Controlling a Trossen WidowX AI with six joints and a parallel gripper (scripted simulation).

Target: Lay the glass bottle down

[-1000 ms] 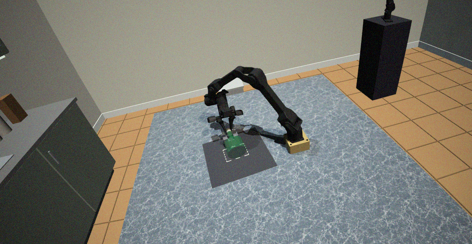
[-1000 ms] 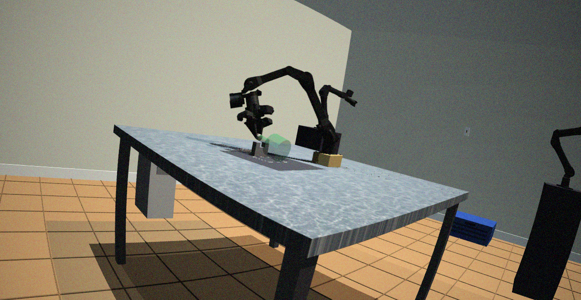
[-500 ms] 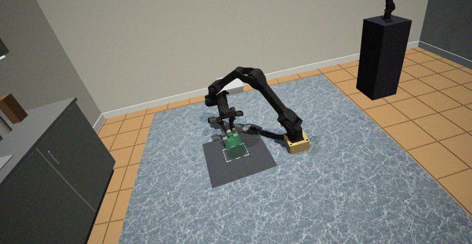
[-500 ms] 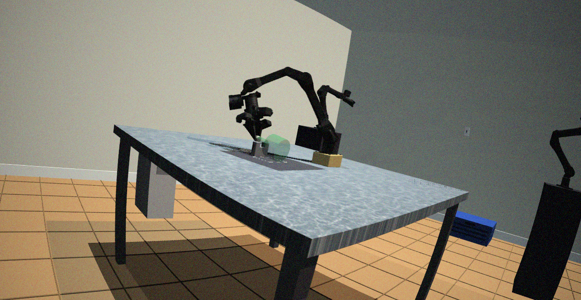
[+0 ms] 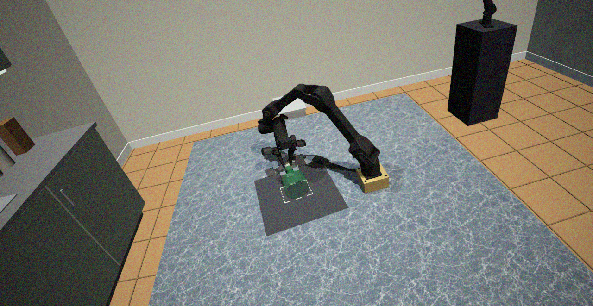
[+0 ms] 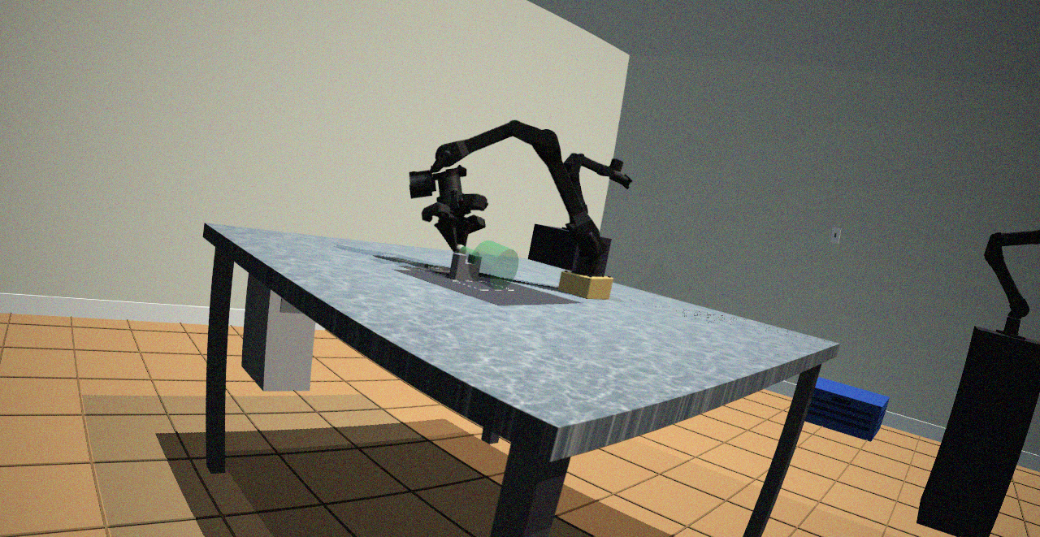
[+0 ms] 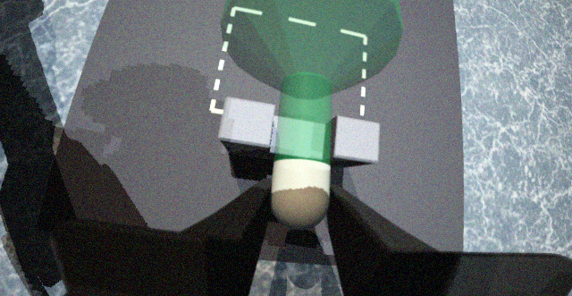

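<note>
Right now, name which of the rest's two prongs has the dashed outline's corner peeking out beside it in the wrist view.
The prong on the image's left; no outline corner shows beside the other.

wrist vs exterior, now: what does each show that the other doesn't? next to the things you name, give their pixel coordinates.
Wrist only: the bottle's neck passing between both prongs of the grey U-shaped rest (image 6: 457,266) (image 7: 247,122).
Exterior only: the arm's yellow base block (image 6: 585,286), the table legs (image 6: 218,366), a blue box (image 6: 847,409) on the floor.
Both: the gripper (image 6: 458,249) (image 7: 298,190) on the green bottle (image 6: 494,263) (image 7: 308,32).
</note>
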